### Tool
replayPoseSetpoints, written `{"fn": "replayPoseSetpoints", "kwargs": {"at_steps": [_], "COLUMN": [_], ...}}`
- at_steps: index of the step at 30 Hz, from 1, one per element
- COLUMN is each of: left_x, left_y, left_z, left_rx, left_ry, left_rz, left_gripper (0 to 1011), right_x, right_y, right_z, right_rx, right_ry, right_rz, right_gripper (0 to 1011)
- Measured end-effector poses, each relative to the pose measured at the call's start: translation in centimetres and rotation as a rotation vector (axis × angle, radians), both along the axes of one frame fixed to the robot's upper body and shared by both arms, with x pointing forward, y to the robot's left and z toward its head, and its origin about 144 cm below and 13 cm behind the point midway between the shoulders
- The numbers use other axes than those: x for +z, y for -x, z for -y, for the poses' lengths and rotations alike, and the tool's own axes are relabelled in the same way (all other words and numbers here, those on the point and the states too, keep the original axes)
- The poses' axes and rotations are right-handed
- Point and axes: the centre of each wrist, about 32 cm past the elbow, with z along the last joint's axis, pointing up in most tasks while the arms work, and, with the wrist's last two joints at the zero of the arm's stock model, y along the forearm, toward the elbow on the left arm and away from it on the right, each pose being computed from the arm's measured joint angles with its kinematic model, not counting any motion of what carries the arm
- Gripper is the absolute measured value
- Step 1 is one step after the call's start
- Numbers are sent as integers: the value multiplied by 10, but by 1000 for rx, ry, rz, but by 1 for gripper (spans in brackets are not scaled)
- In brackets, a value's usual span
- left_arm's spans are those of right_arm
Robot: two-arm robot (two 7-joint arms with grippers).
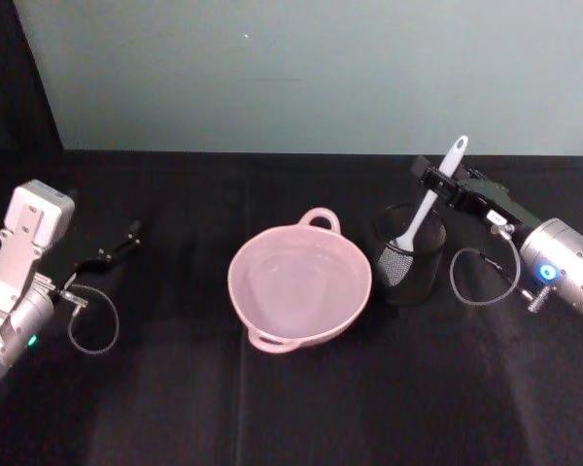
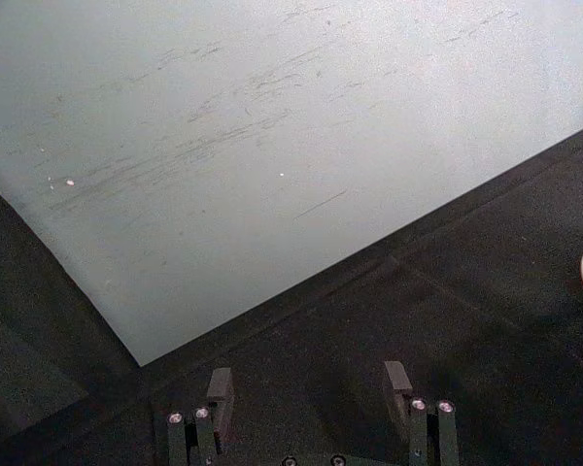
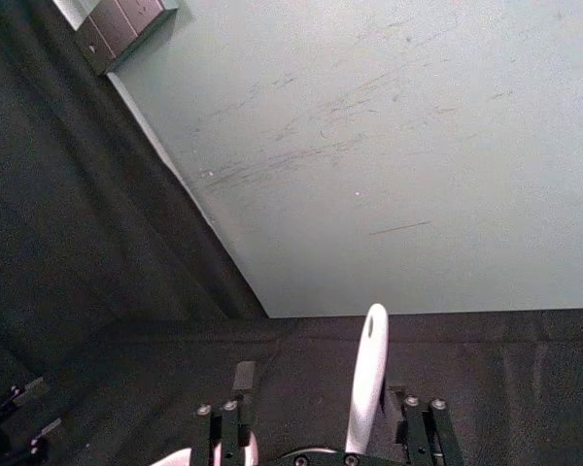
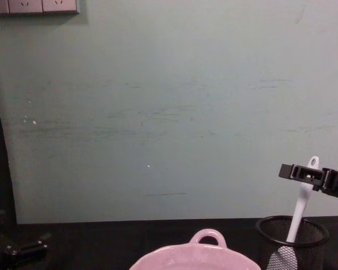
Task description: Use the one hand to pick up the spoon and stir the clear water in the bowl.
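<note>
White spoon (image 1: 429,203) upright, tilted; pink bowl (image 1: 299,282) just beside

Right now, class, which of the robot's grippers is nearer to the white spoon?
The right. The right gripper is at the spoon handle, fingers on either side, above the black mesh cup. The left gripper rests far off, beyond the pink bowl.

Spoon (image 4: 299,211) scoop — veiled behind cup (image 4: 293,242) mesh

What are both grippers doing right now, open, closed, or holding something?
Left gripper: open, holding nothing, parked at the table's left.
Right gripper: open around the spoon handle above the mesh cup, still opening.
</note>
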Motion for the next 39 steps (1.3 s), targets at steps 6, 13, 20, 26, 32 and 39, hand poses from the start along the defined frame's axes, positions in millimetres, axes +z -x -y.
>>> {"fn": "replayPoseSetpoints", "kwargs": {"at_steps": [6, 13, 20, 26, 32, 39], "left_x": [0, 0, 0, 0, 0, 0], "left_y": [0, 0, 0, 0, 0, 0], "left_z": [0, 0, 0, 0, 0, 0], "left_rx": [0, 0, 0, 0, 0, 0], "left_ry": [0, 0, 0, 0, 0, 0], "left_rz": [0, 0, 0, 0, 0, 0], "left_gripper": [1011, 1011, 1011, 1011, 1011, 1011], "right_x": [0, -2, -6, -2, 3, -2], "right_y": [1, 4, 8, 23, 51, 73], "right_z": [3, 4, 5, 9, 23, 42], "right_rx": [-2, -45, -108, -123, -166, -253], "right_ry": [39, 159, 319, 390, 455, 498], "right_rz": [19, 80, 163, 226, 288, 316], "right_gripper": [940, 1003, 1003, 1002, 1003, 1003]}}
